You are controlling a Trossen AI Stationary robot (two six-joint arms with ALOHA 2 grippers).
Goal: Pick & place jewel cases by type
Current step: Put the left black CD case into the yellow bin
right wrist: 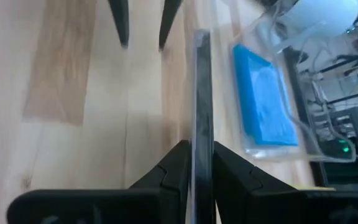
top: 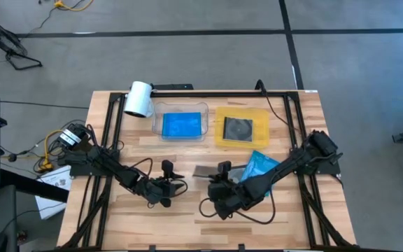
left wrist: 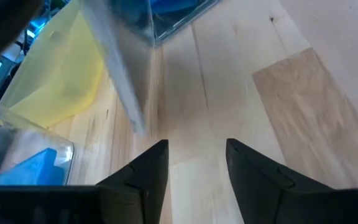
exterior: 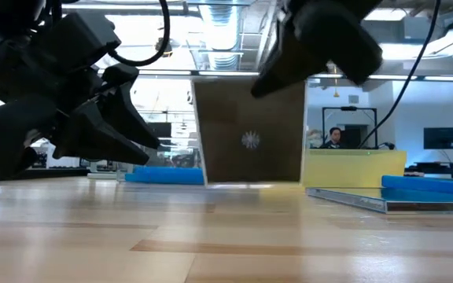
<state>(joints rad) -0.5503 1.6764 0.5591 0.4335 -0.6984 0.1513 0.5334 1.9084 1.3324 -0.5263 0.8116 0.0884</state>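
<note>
High view: my right fingers (top: 214, 176) pinch a grey-clear jewel case (top: 206, 172) on edge at centre frame; left fingers (top: 175, 180) spread, empty, beside it. Pale wooden table (top: 285, 231); grey floor (top: 187, 56) around.

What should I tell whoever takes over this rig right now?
Right gripper: shut on a grey-clear jewel case, held on edge just above the table centre.
Left gripper: open, empty, facing that case.
Done: a blue case in the clear tray; a grey-clear case with disc on the yellow tray.
Left: place the held case; a blue case and a grey-clear case remain on the table under the right arm.
</note>
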